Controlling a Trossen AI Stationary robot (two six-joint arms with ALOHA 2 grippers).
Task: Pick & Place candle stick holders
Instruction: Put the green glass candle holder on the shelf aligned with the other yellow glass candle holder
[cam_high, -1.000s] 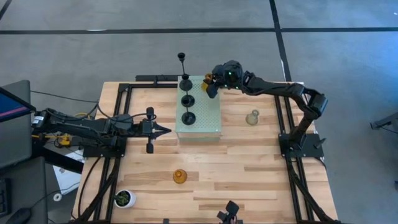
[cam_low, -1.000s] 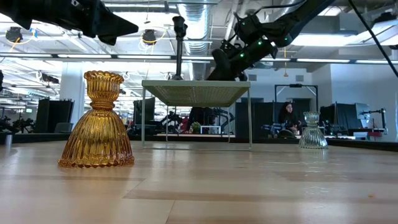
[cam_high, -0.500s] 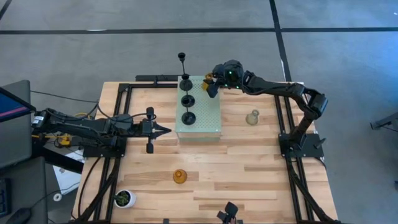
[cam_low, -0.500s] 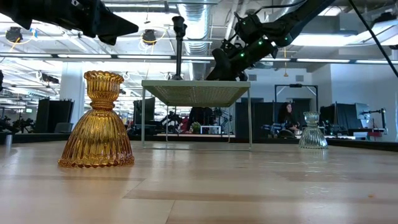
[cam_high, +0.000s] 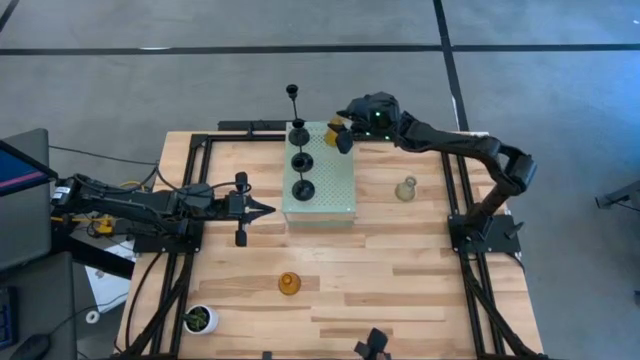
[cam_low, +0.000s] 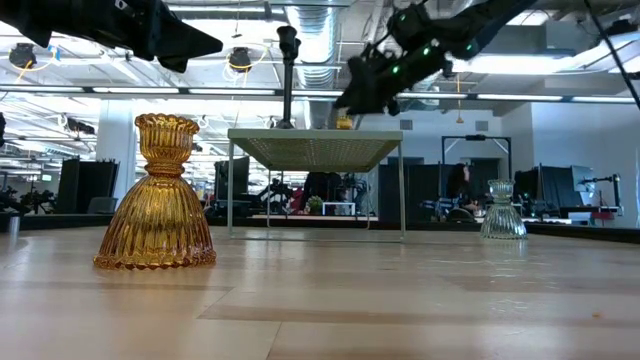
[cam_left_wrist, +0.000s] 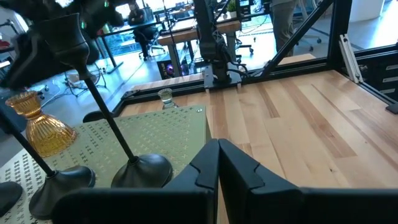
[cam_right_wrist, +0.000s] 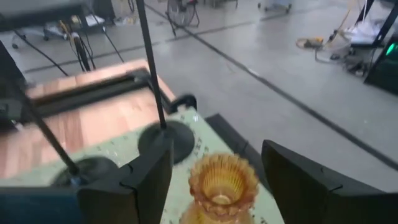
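An amber candle stick holder (cam_right_wrist: 222, 180) stands upright on the far right corner of the pale green perforated block (cam_high: 330, 185). My right gripper (cam_right_wrist: 216, 150) hovers open just above it, one finger on each side, touching nothing. Three black holders (cam_high: 301, 160) stand in a row on the block's left side. A second amber holder (cam_high: 289, 284) rests on its base on the table near the front. A pale grey-green holder (cam_high: 405, 189) stands right of the block. My left gripper (cam_high: 265, 209) waits shut, level, left of the block.
A white pot with a green plant (cam_high: 200, 319) stands at the near left corner. A tall black stem (cam_high: 292, 95) rises from the farthest black holder. Bare wood lies between the block and the second amber holder.
My right gripper has opened, let go of the amber holder and risen a little from it. The holder stays upright on the block's far right corner.
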